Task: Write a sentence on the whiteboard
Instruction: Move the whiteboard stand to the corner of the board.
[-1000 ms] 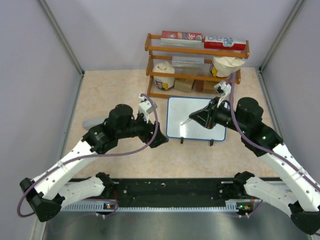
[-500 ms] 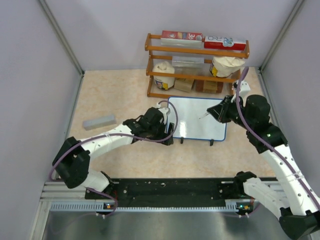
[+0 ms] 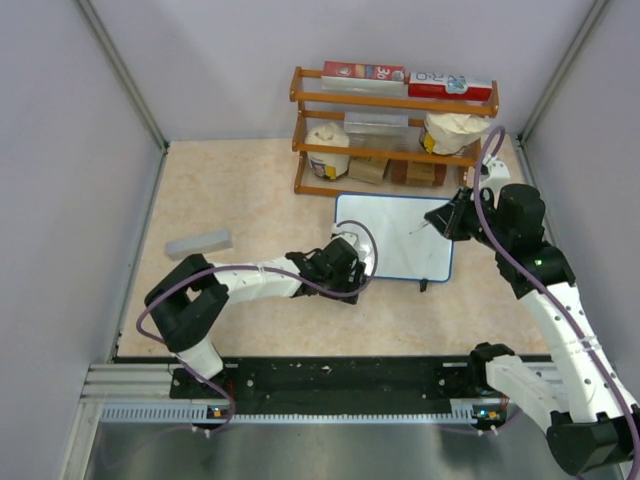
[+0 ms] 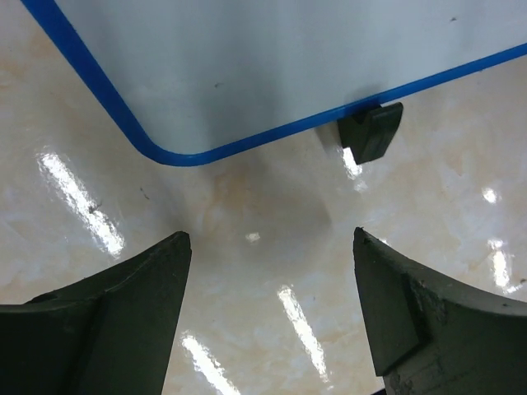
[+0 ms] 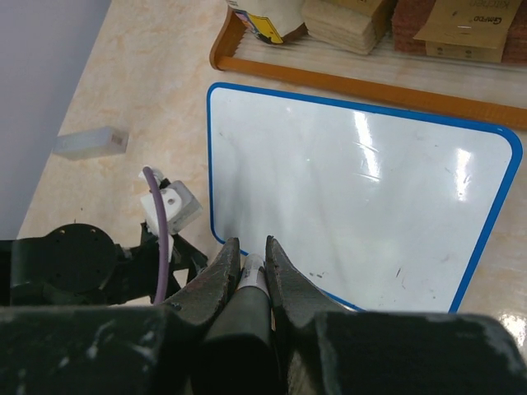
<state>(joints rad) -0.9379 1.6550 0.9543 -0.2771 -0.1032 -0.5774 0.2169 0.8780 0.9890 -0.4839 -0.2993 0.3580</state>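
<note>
The whiteboard (image 3: 395, 250) lies flat on the beige, marble-patterned table (image 3: 240, 190), right of centre in the overhead view and just below a wooden rack (image 3: 395, 102) of boxes and bags. Its white face shows only glare and a few small dark specks inside the thin blue rim.

The left gripper (image 3: 350, 275) sits low at the board's lower left corner. In its wrist view the two dark fingers (image 4: 123, 304) stand wide apart at the bottom of the frame with nothing but table between them. The rounded blue corner fills the upper part of that view, and one small black foot (image 4: 372, 132) shows under the edge at upper right. The fingers touch neither the board nor the foot.

The right gripper (image 3: 436, 220) hangs over the board's upper right area in the overhead view. Its fingers are clamped on a marker (image 5: 247, 288), a dark barrel with a pale band that points towards the board. The tip does not touch the surface.

A small grey block (image 3: 198, 243) lies on the table well to the left of the board, apart from both arms.
</note>
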